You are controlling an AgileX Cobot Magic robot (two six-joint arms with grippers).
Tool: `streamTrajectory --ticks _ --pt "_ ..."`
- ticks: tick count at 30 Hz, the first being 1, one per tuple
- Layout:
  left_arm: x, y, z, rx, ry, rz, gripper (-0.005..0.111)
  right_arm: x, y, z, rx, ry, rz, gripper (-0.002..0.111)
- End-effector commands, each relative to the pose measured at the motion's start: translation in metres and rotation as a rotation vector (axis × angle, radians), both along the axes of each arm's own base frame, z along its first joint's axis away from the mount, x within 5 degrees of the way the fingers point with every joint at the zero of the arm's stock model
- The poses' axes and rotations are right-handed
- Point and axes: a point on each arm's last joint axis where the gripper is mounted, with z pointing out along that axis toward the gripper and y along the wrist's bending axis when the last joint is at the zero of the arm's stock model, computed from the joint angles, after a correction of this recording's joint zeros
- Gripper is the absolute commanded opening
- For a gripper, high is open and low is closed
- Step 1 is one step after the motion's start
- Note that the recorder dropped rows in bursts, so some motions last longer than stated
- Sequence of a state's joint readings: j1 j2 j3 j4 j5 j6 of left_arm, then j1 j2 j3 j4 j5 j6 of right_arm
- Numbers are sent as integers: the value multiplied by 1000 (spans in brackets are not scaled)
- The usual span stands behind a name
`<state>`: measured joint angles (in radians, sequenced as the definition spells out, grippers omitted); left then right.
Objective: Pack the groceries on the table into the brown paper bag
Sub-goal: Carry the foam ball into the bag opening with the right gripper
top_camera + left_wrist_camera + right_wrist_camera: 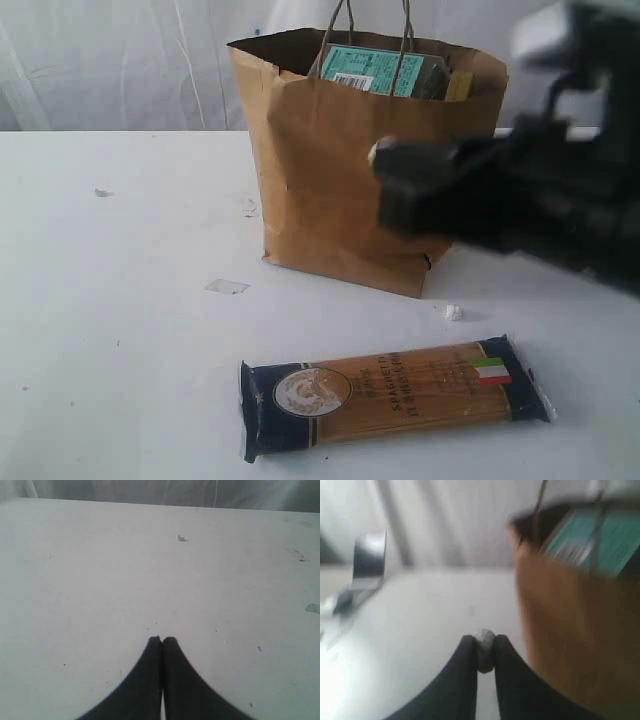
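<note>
The brown paper bag (340, 180) stands upright at the back of the table (120, 330), with a teal carton (375, 70) and a yellow item (459, 87) showing at its mouth. The long navy-ended spaghetti pack (395, 393) lies flat in front of it. My right gripper (382, 158) is blurred in front of the bag's face, shut on a small white pellet (483, 637). In the right wrist view the bag (565, 635) is close beside the gripper (484, 647). My left gripper (161, 640) is shut and holds nothing over bare table (150, 570).
Another white pellet (453, 312) lies between the bag and the spaghetti pack. A scuff (227, 287) and a speck (102, 192) mark the left half of the tabletop. A grey metal fixture (367, 560) stands off the table's far side in the right wrist view.
</note>
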<state>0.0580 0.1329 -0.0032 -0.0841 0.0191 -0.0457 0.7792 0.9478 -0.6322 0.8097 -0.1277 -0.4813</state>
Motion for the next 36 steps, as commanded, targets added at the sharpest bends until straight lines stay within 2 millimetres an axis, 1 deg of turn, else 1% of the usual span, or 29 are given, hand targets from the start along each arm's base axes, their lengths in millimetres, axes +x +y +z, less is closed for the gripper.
streamTrajectory --ticks 1,2,3,4,5,6,7,9,11,13,15,17,20,23,30,36 --pt "0 -3 -1 -8 -4 -38 0 21 -36 51 161 -166 -324 0" --pt "0 -3 -1 -8 -4 -40 0 28 -36 56 128 -146 -323 0" --pt "0 -3 -1 -8 -4 -47 0 43 -35 60 78 -117 -320 0" --pt "0 -3 -1 -8 -4 -49 0 59 -38 67 89 -79 -323 0" --pt "0 -3 -1 -8 -4 -49 0 80 -42 75 146 -31 -313 0" --pt "0 -3 -1 -8 -4 -49 0 92 -43 78 171 -12 -283 0" --pt "0 -3 -1 -8 -4 -49 0 109 -44 80 171 5 -234 0" --pt "0 -3 -1 -8 -4 -49 0 134 -42 74 108 21 -155 0" --pt "0 -3 -1 -8 -4 -49 0 151 -40 63 -16 21 -101 0" --pt "0 -3 -1 -8 -4 -49 0 163 -40 49 -148 22 -87 0" --pt "0 -3 -1 -8 -4 -49 0 169 -42 37 -227 44 -98 0" --pt "0 -3 -1 -8 -4 -49 0 171 -42 27 -210 150 -114 0" --pt "0 -3 -1 -8 -4 -49 0 169 -43 20 -251 211 -103 0" --pt "0 -3 -1 -8 -4 -49 0 168 -44 17 -317 203 -90 0" --pt "0 -3 -1 -8 -4 -49 0 169 -45 18 -325 189 -100 1" --pt "0 -3 -1 -8 -4 -49 0 172 -47 20 -330 156 -128 15"
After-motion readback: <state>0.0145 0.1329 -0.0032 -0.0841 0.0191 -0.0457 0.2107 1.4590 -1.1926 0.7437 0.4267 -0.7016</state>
